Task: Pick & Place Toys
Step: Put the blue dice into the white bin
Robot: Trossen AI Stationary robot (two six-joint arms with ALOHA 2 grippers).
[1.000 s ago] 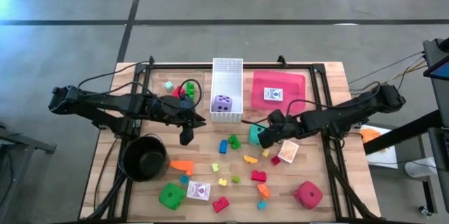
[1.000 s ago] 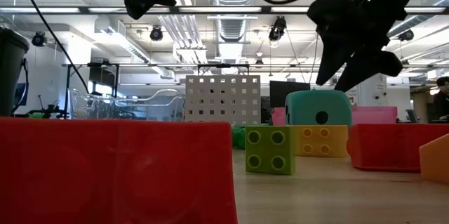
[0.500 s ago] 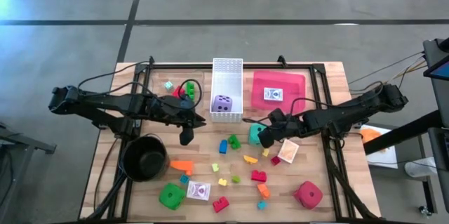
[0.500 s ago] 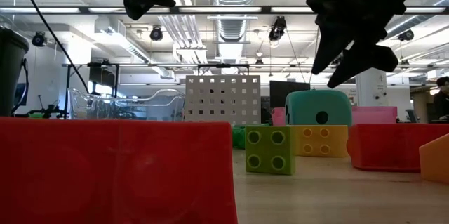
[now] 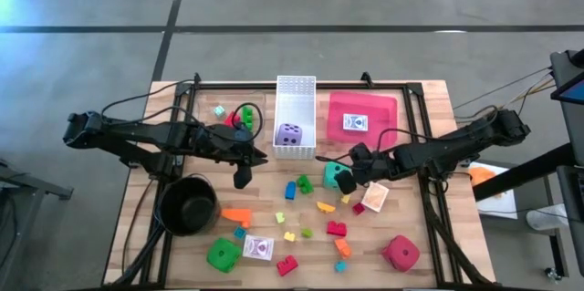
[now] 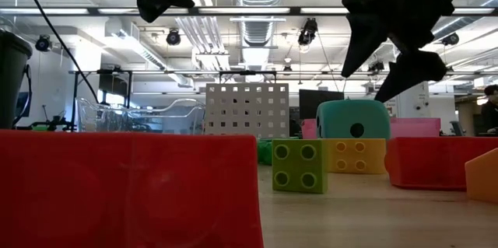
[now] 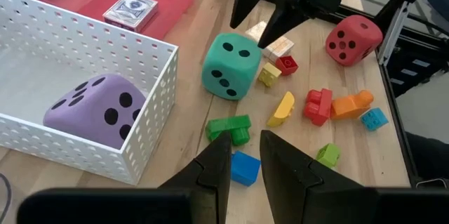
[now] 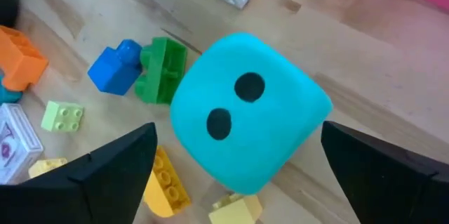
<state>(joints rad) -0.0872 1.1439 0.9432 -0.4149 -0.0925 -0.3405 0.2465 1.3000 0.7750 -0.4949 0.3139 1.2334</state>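
Observation:
A teal die [image 5: 332, 174] rests on the table right of the middle; it also shows in the right wrist view [image 8: 249, 122] and the low view [image 6: 354, 128]. My right gripper [image 5: 341, 176] is open just above it, one finger on each side, touching nothing. My left gripper [image 5: 242, 180] hangs shut and empty above the table, left of the white basket [image 5: 296, 90]. A purple die [image 5: 289, 133] lies in the basket. A green die [image 5: 223, 254], a red die [image 5: 401, 253], card packs [image 5: 258, 247] and several small bricks lie on the near half.
A red tray [image 5: 365, 101] with a card pack [image 5: 356, 123] stands at the far right. A round black pot [image 5: 189, 204] stands at the near left. Blue [image 5: 290, 190] and green [image 5: 304, 183] bricks lie just left of the teal die, and another card pack [image 5: 375, 197] lies to its right.
My right gripper has opened wider and now stands over the teal die. The die has stayed where it was.

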